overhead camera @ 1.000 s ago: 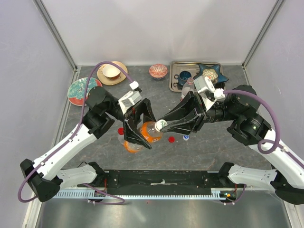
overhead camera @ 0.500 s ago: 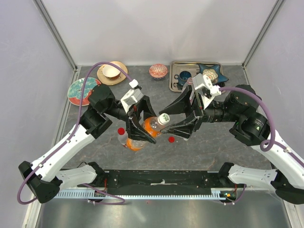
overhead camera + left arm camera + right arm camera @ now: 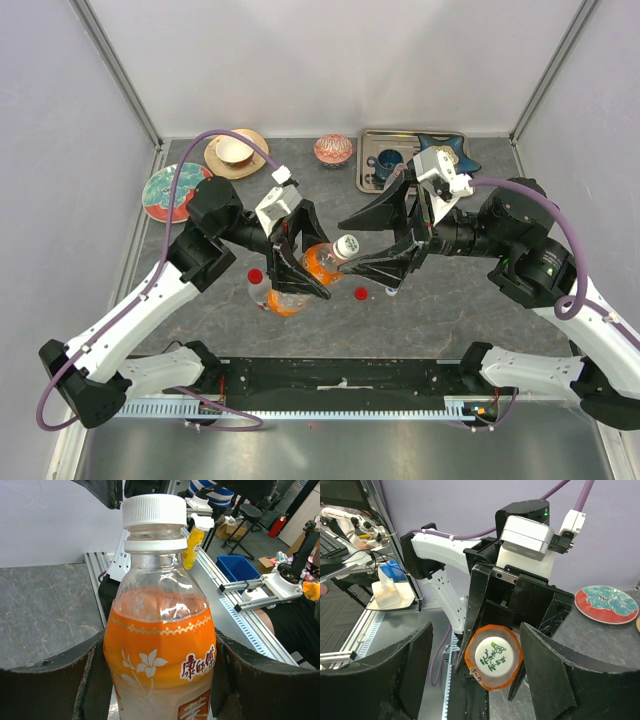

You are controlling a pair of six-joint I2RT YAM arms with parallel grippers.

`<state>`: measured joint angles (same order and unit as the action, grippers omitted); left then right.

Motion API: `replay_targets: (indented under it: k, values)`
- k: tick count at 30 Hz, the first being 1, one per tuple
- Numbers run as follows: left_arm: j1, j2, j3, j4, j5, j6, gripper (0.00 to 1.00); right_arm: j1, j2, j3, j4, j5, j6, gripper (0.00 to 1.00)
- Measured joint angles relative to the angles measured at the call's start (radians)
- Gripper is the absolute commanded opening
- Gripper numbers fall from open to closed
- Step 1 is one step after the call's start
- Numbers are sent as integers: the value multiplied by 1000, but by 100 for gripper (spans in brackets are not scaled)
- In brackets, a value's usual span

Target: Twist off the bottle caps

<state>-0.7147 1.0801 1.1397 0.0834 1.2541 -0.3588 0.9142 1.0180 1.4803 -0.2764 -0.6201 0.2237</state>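
Both arms reach inward with elbows bent, tools facing each other.
Left tool (image 3: pixel 297 268) clamped on orange-liquid plastic bottle (image 3: pixel 316 263); right tool (image 3: pixel 346 246) spread wide, fingers clear of it.

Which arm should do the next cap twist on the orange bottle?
Right. The left gripper is shut on the orange bottle, steadying it. The right gripper faces the white cap head-on, jaws open and not touching it, so likely it closes and twists.

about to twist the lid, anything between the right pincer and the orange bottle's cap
Nothing. In the right wrist view the right pincer is open, with bare gaps between its fingers and the cap of the orange bottle.
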Motion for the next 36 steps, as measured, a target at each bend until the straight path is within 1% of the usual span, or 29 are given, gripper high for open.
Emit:
replay_targets:
  k: [4,8,13,16,19,23,27,31,36]
  values:
    - [0,-1,0,-3,-5,3,43,0,-3,0,-4,49,0,78]
    - [0,-3,0,-7,-18,9,43,1,-26,0,-3,207,8,79]
    - [0,-6,0,-17,-34,22,43,1,-51,14,-3,407,58,80]
    - [0,-8,0,-36,-72,40,43,2,-35,47,-23,495,105,81]
    - [0,-16,-1,-56,-156,69,43,2,1,104,-59,560,160,82]
    - [0,-45,-17,-74,-306,117,43,2,46,139,-100,605,217,82]
    - [0,-74,-34,-86,-434,158,43,2,82,140,-142,623,252,83]
    - [-1,-84,-38,-90,-494,180,43,2,98,138,-166,625,269,82]
    - [-1,-85,-50,-92,-523,194,43,2,99,134,-167,625,278,81]
